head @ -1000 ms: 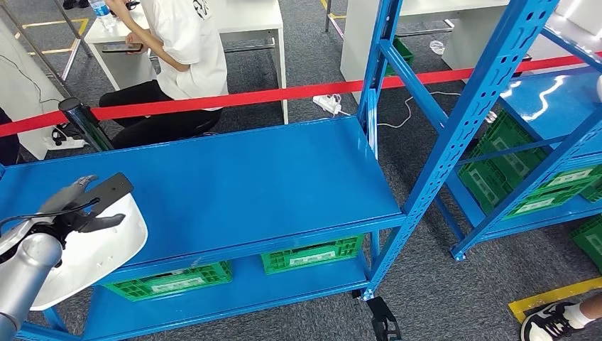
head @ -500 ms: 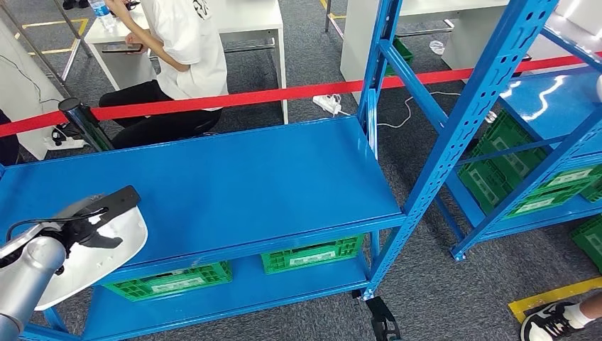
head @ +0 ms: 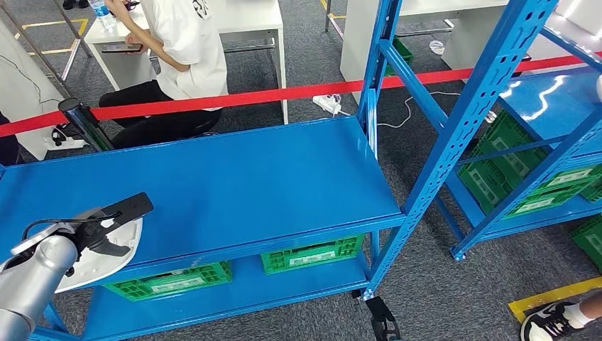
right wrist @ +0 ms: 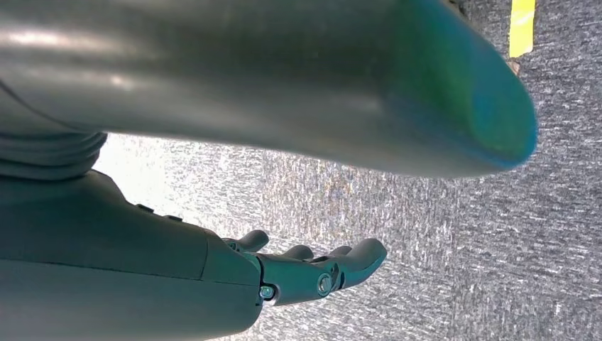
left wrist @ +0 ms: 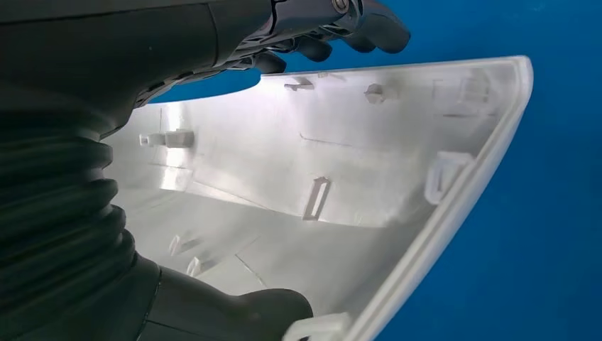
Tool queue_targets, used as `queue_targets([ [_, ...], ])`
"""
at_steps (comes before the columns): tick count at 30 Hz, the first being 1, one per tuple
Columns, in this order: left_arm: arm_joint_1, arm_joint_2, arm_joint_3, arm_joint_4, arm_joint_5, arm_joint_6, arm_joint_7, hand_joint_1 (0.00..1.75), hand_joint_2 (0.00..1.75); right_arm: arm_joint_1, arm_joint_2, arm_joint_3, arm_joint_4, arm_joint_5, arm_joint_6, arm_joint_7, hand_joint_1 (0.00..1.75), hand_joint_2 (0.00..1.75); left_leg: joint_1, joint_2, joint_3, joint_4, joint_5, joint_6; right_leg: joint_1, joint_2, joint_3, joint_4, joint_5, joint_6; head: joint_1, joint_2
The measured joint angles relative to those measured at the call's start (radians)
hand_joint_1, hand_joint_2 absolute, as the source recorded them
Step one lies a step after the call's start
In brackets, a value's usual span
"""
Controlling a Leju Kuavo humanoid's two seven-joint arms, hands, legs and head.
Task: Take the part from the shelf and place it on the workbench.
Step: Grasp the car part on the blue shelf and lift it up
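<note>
Lower than a second ago: left hand reaching for white part (head: 99, 252) at near-left edge of blue shelf (head: 234, 185), so pick-up looks close. Left hand (head: 85, 231) open around part, fingers (left wrist: 355, 28) stretched past rim, thumb over inner side. Right hand (right wrist: 312, 273) hanging over carpet, fingers apart, holding nothing
</note>
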Motion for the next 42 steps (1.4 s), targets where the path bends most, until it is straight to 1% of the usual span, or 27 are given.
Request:
queue_targets([
  [4, 0.0, -0.003, 0.0, 0.001, 0.001, -0.001, 0.0, 1.75, 1.75, 0.0, 0.0, 0.0, 0.0, 0.0, 0.0, 0.0, 0.0, 0.0, 0.0, 0.0, 0.0, 0.0, 0.0, 0.0, 0.0, 0.0, 0.0, 0.0, 0.0, 0.0, 0.0, 0.0],
  [14, 0.0, -0.008, 0.0, 0.002, 0.004, -0.02, -0.018, 1.75, 1.75, 0.0, 0.0, -0.002, 0.0, -0.002, 0.003, 0.0, 0.0, 0.0, 0.0, 0.0, 0.0, 0.0, 0.0, 0.0, 0.0, 0.0, 0.0, 0.0, 0.0, 0.0, 0.0, 0.0],
  [42, 0.001, -0.003, 0.0, 0.002, 0.005, -0.002, -0.048, 1.75, 1.75, -0.009, 0.005, -0.008, 0.0, 0.008, -0.004, 0.002, 0.0, 0.0, 0.0, 0.0, 0.0, 0.0, 0.0, 0.0, 0.0, 0.0, 0.0, 0.0, 0.0, 0.0, 0.0, 0.0],
])
